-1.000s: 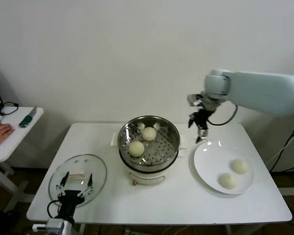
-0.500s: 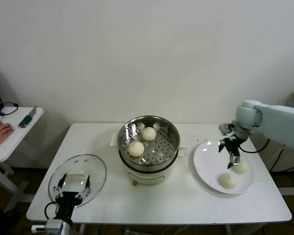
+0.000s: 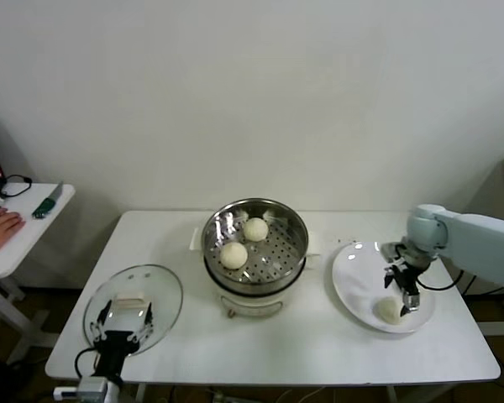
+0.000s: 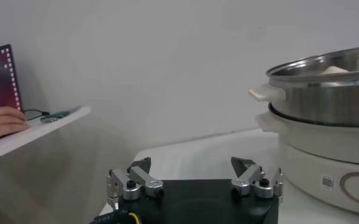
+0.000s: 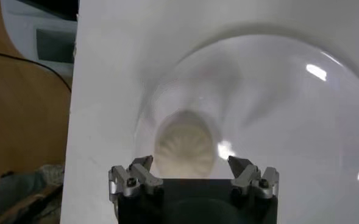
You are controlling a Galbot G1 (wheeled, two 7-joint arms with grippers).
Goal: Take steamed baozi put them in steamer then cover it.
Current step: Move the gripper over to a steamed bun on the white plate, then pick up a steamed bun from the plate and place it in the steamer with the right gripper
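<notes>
On the plate [image 3: 353, 281] at the table's three o'clock side, my right pincer [image 3: 406, 290] hung spread wide over a baozi [image 3: 390, 310], jaws set to straddle it. Two baozi [image 3: 233, 254] already sat in the steamer [image 3: 254, 239] at centre. At seven o'clock my left pincer [image 3: 122, 323] waited, spread, over the cover [image 3: 164, 298], holding nothing.

From the left wrist, its fingers [image 4: 130, 182] stood apart beside the steamer [image 4: 325, 100].

From the right wrist, the open fingers [image 5: 133, 179] flanked the bun [image 5: 184, 143], lined up for a grasp.
</notes>
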